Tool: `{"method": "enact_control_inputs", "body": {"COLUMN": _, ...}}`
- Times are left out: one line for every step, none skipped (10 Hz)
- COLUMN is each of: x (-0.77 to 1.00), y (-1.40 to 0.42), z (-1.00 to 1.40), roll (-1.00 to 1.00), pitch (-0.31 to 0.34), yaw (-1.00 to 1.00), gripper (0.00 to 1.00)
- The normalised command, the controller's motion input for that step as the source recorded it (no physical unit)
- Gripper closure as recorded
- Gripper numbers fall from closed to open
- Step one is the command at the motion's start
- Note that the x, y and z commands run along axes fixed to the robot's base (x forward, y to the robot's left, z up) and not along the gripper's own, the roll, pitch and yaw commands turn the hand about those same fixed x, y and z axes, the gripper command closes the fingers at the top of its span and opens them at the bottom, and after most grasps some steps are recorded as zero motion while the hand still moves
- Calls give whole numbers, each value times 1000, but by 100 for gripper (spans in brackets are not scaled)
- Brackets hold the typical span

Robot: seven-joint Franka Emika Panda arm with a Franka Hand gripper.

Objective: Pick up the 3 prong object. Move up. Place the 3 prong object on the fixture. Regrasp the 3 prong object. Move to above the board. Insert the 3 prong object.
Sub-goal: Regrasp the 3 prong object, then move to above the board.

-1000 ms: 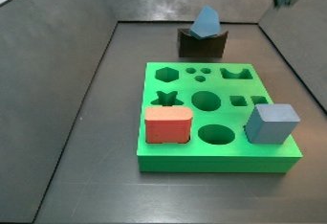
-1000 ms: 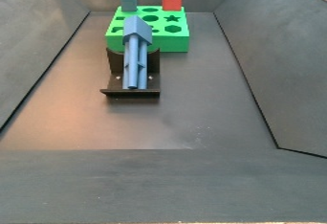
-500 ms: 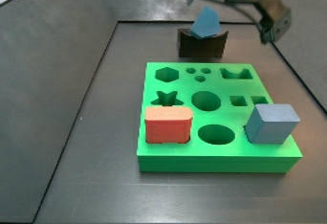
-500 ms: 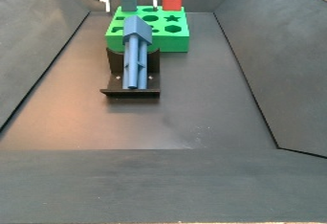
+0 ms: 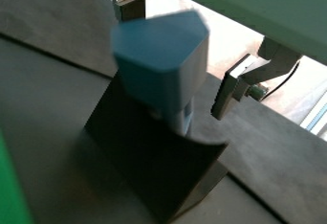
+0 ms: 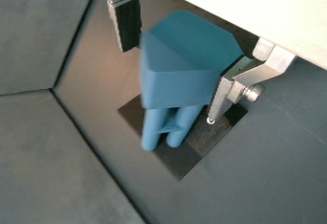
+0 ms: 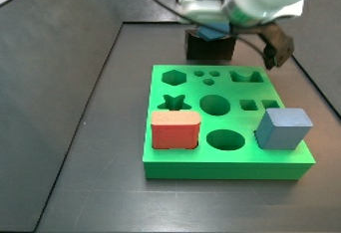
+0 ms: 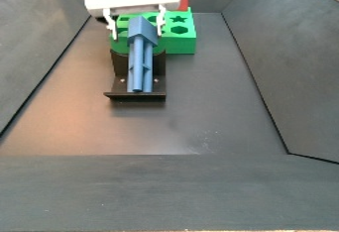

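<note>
While end effector [image 6: 173, 60] straddles 3 prong object [image 6: 179, 79], dark floor [image 8: 185, 117]

Dark grey matte floor [image 8: 185, 127], sloped dark grey walls [image 8: 284, 67] around; even light.

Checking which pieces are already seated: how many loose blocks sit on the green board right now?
2: a red rounded block at the board's near corner, and a pale blue cube at the other near corner. The gripper is beyond the far edge.
</note>
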Motion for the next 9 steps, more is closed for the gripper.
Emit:
{"method": "enact_control_inputs", "body": {"x": 96, "y": -22, "z": -250, "roll": 76, "pitch": -19, "yaw": 20, "gripper": 0}}
{"method": "enact_control_inputs", "body": {"x": 0, "y": 0, "z": 0, "roll": 0, "pitch": 0, "yaw": 0, "gripper": 100}}
{"method": "enact_control_inputs", "body": {"x": 23, "y": -129, "z": 1000, "roll": -95, "pitch": -258, "yaw": 145, "gripper": 100}}
{"method": "enact_control_inputs", "body": {"x": 23, "y": -130, "z": 1000, "roll": -93, "pitch": -257, "yaw": 142, "gripper": 100}}
{"method": "enact_control_inputs", "body": {"x": 13, "y": -117, "z": 1000, "roll": -73, "pitch": -233, "yaw": 73, "gripper": 100}}
{"method": "enact_control_inputs", "body": {"x": 6, "y": -110, "z": 1000, "roll": -55, "pitch": -218, "yaw": 10, "gripper": 100}}
{"method": "enact_control_inputs", "body": {"x": -4, "y": -105, "z": 1000, "roll": -36, "pitch": -184, "yaw": -48, "gripper": 100}}
{"method": "enact_control_inputs", "body": {"x": -10, "y": -98, "z": 1000, "roll": -27, "pitch": -149, "yaw": -82, "gripper": 100}}
{"method": "enact_control_inputs", "body": {"x": -15, "y": -93, "z": 1000, "roll": -28, "pitch": -121, "yaw": -104, "gripper": 100}}
